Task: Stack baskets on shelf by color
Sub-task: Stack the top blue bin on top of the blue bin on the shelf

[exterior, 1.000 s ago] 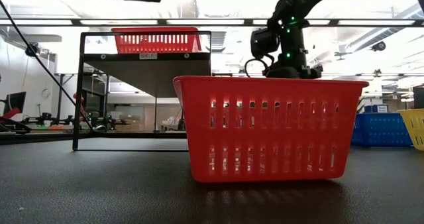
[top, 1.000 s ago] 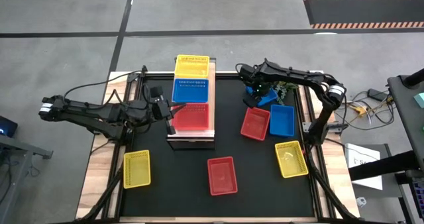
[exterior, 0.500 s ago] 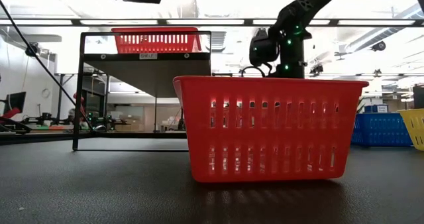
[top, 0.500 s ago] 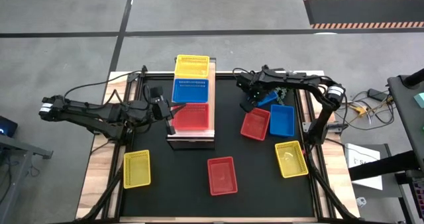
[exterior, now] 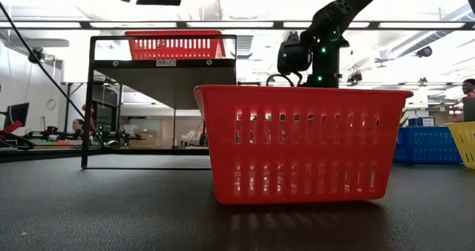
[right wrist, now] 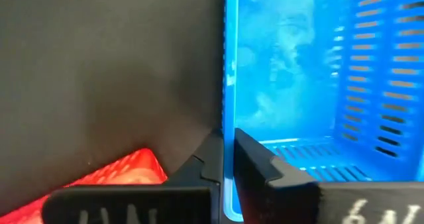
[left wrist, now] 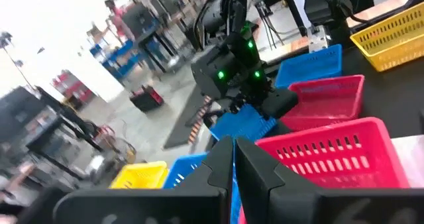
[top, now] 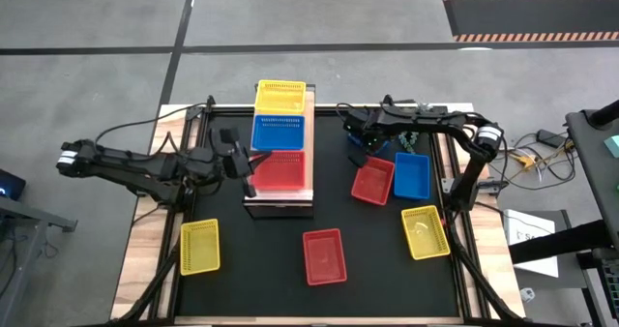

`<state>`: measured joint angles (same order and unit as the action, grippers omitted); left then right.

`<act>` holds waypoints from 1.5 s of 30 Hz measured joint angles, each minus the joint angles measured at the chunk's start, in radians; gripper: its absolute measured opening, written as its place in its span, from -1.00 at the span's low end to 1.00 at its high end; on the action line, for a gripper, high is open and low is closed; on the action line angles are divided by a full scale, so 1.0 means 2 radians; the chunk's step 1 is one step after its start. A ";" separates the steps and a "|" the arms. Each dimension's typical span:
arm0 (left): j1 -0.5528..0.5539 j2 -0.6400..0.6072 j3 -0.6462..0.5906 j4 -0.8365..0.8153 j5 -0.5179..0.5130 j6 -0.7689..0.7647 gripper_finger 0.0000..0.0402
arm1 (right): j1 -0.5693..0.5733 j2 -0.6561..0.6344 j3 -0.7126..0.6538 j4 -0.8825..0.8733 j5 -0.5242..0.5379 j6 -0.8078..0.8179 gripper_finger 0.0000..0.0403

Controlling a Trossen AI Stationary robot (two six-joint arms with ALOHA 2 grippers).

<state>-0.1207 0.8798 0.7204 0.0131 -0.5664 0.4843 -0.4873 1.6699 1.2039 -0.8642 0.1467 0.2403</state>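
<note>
My right end effector (right wrist: pixel 227 159) has just clamped the rim of the blue plastic mesh basket (top: pixel 384 143) on the black surface (top: pixel 261 259); lift to the wood-topped shelf (top: pixel 311 182) follows. My left end effector (left wrist: pixel 234 159) stays shut beside that shelf.

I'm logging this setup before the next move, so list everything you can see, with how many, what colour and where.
Shelf: one, light wood top, dark frame, left of table centre.
Baskets on shelf: three in a row, yellow at far end, blue in the middle, red at near end.
Loose red baskets: two, one near front centre, one right of the shelf.
Loose yellow baskets: two, front left and front right.
Loose blue baskets: two, one flat beside the red one on the right, one tilted in the right gripper.
Table: one, black top, wooden edges.
Left gripper: shut, empty, beside the shelf.
Right gripper: shut on the tilted blue basket's rim.
</note>
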 joint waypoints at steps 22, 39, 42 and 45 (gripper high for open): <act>0.000 -0.064 -0.056 0.069 0.001 0.023 -1.00 | 0.079 0.000 0.338 -0.254 0.137 -0.067 -0.94; 0.000 -0.065 -0.056 0.091 0.001 0.025 -1.00 | 0.132 0.002 0.482 -0.233 0.023 -0.136 -0.94; 0.000 -0.066 -0.058 0.117 0.001 0.026 -1.00 | 0.138 0.002 0.481 -0.201 0.006 -0.152 -0.94; 0.000 -0.067 -0.063 0.174 0.001 0.027 -1.00 | 0.146 0.012 0.480 -0.164 -0.020 -0.169 -0.94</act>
<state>-0.1207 0.7452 0.5941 0.3606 -0.5648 0.5391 -0.1959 1.6938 2.1645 -1.1915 0.1058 -0.0977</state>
